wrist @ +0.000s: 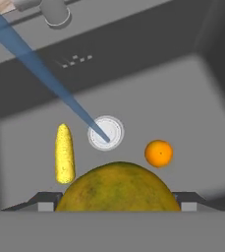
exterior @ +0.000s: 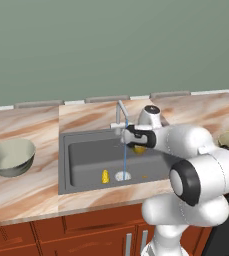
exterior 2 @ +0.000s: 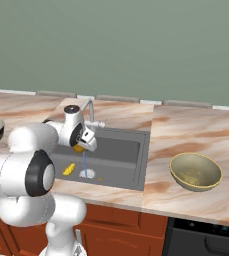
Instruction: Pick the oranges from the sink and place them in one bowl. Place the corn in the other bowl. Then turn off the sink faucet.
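My gripper [wrist: 116, 203] hangs above the sink [exterior: 86, 160], shut on one of the oranges [wrist: 116, 189], a mottled yellow-orange fruit that bulges between the fingers [wrist: 45, 202]. The same held orange [exterior: 139, 149] shows under the hand [exterior 2: 81, 136] from both sides. The second orange [wrist: 158, 153] lies on the basin floor right of the drain [wrist: 105, 133]. The corn [wrist: 65, 153] lies left of the drain. Water runs from the sink faucet [exterior: 120, 112] down to the drain. The olive bowl [exterior 2: 196, 171] stands right of the sink, the pale bowl [exterior: 11, 156] left of it.
The blue water stream [exterior: 125, 150] falls just beside the hand. The faucet spout [wrist: 55, 12] is close above the basin's back wall. Marbled countertop [exterior 2: 186, 135] stretches on both sides, with wooden cabinet fronts [exterior: 61, 235] below.
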